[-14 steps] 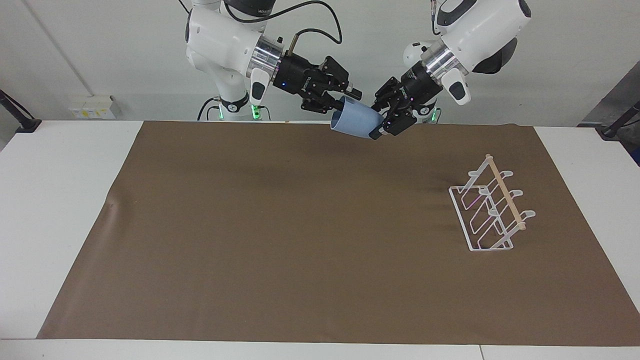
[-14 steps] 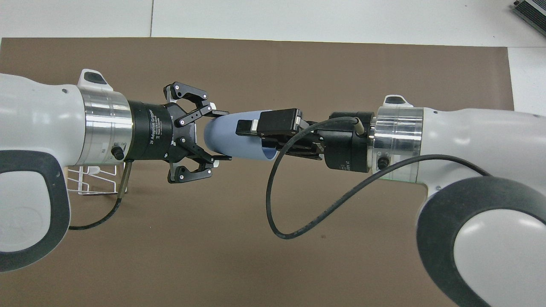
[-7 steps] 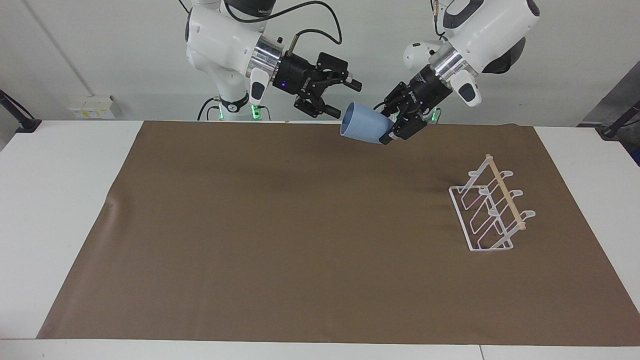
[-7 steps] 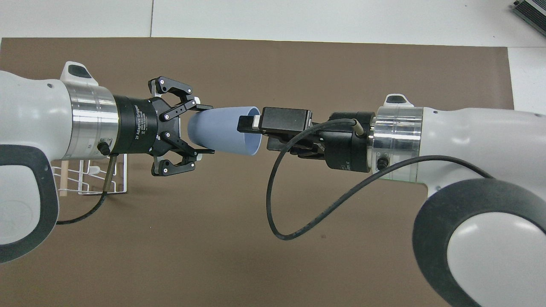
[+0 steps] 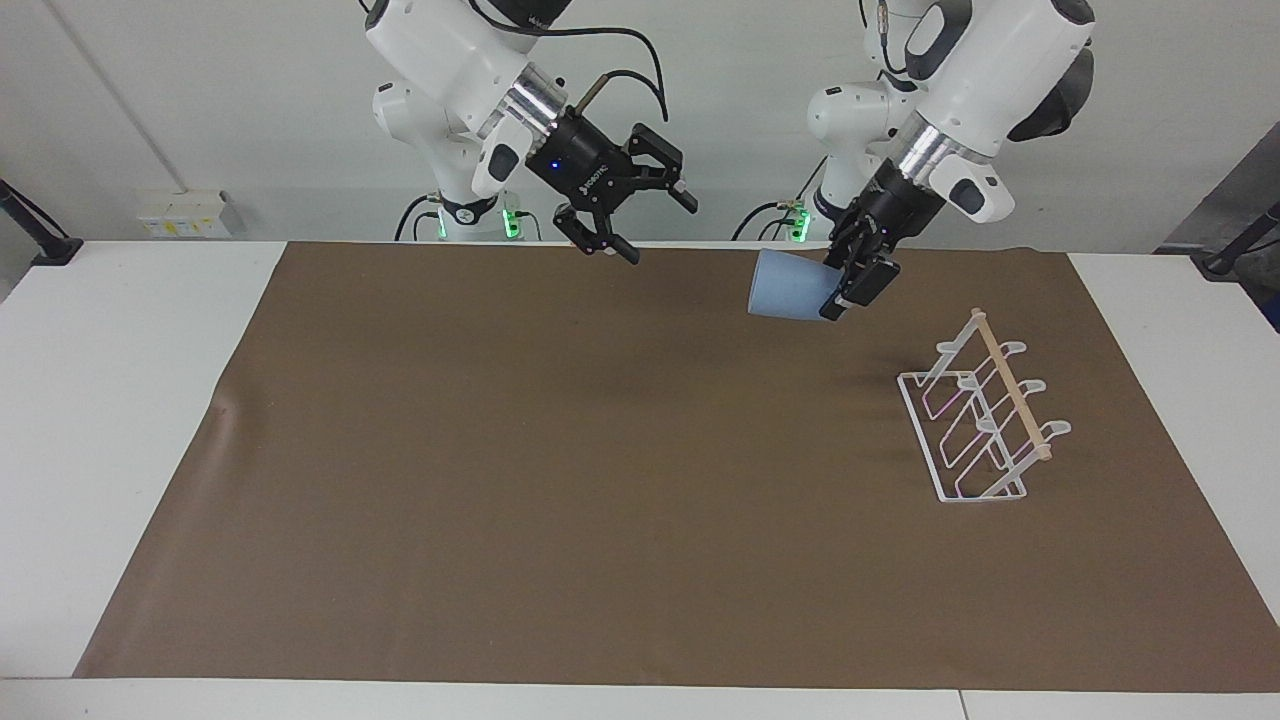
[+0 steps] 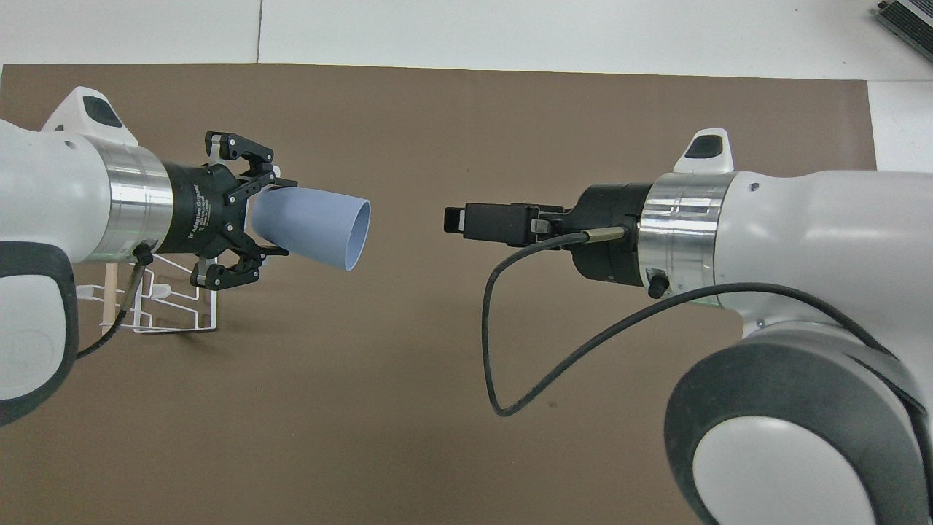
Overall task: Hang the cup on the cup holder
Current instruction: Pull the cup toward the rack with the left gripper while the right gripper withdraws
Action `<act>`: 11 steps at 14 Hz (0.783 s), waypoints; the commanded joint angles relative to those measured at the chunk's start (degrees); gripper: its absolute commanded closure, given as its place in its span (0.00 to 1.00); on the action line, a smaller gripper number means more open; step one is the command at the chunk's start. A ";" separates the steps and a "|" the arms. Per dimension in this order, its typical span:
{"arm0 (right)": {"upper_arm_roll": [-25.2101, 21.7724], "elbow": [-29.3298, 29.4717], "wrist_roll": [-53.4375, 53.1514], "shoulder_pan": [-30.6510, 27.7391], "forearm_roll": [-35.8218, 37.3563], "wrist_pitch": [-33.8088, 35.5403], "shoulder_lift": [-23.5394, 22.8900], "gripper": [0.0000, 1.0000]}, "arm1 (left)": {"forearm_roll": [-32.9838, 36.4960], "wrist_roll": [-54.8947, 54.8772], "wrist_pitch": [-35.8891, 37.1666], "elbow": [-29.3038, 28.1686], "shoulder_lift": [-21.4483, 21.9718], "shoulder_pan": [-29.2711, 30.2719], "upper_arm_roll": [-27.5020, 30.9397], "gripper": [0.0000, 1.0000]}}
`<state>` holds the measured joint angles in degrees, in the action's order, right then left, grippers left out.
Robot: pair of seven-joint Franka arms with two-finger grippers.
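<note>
The light-blue cup lies on its side in the air, its base in my left gripper, which is shut on it, with its mouth toward the right arm's end. It is over the brown mat, between the table's middle and the cup holder, the white wire rack with a wooden dowel at the left arm's end. In the overhead view the cup sticks out of the left gripper, and the arm partly hides the holder. My right gripper is open and empty, raised apart from the cup, and also shows in the overhead view.
A brown mat covers most of the white table. A black cable loops down from the right wrist. Nothing else stands on the mat.
The right gripper has let go of the cup and drawn back toward its own end. The left gripper has carried the cup away, toward the cup holder.
</note>
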<state>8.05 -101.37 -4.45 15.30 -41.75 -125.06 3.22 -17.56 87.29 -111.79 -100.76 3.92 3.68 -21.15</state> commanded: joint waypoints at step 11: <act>-0.23 10.93 8.67 -11.77 35.14 38.47 0.03 0.00 | 38.71 -11.35 -13.62 -7.68 1.53 5.98 -0.21 1.00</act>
<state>7.34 -91.16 3.57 5.69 -10.06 -91.30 3.28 15.80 76.81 -121.61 -105.12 3.94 8.03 -20.96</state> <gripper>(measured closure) 0.000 0.286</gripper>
